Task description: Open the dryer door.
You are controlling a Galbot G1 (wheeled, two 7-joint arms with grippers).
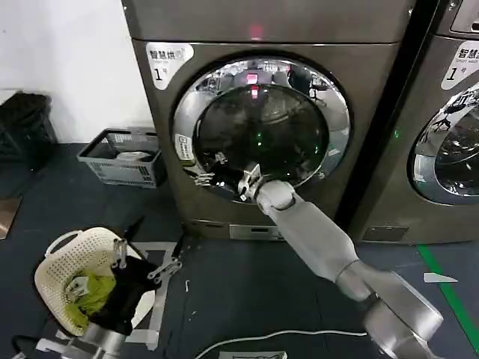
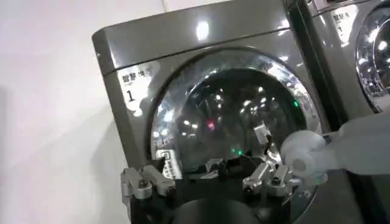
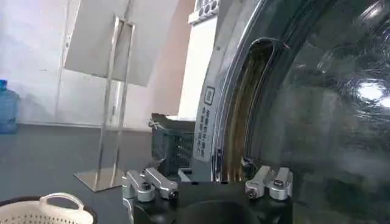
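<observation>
Reaching up from the lower right of the head view, the robot's right arm stretches toward the dryer [image 1: 224, 112], a big bronze-grey front-loading machine standing against a white wall, with a white "1" sticker [image 1: 166, 60] at its upper left corner and a small red light [image 1: 256, 31] glowing on the top panel. The dryer door [image 1: 262, 127], a round porthole with a wide shiny chrome ring around dark glass, fills most of the machine's front. The right gripper [image 1: 249, 182] sits at the lower edge of that ring, its fingers spread and holding nothing. From the right wrist camera, the door's chrome edge [image 3: 241, 109] appears to stand a little away from the dryer's front panel, with a dark slot between them, though the angle makes this hard to judge.

The left gripper [image 1: 146, 262] hangs low at the left, fingers apart and empty, above a cream laundry basket [image 1: 60, 262] on the dark floor; the basket holds green and whitish-grey clothes. A grey crate [image 1: 123, 157] sits on the floor beside the dryer's left side. A neighbouring grey machine [image 1: 449, 112] with its own chrome-ringed door stands just to the right.
</observation>
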